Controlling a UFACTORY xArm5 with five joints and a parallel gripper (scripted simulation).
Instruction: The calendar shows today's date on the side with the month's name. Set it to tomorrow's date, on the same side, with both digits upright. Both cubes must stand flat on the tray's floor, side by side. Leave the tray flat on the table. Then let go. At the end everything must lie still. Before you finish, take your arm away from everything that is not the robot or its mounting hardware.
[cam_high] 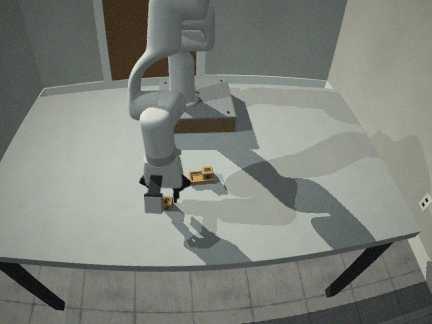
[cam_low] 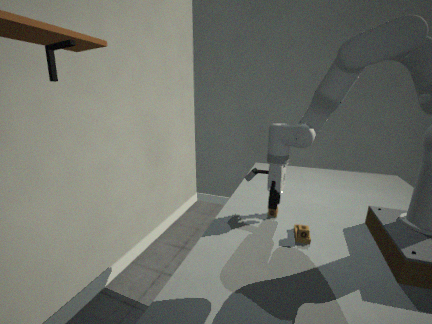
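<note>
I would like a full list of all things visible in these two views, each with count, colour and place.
flat grey table: one, grey, on dark legs
small orange wooden tray: one, orange, on the table beside the arm
orange cube in the tray: one, orange, right end
loose orange cube: one, orange, at the pincer tips
wooden wall shelf: one, brown, left wall
brown door: one, behind the table
wooden base plate: one, brown, under the arm
white arm: one
pincer: one, black, part open
</note>
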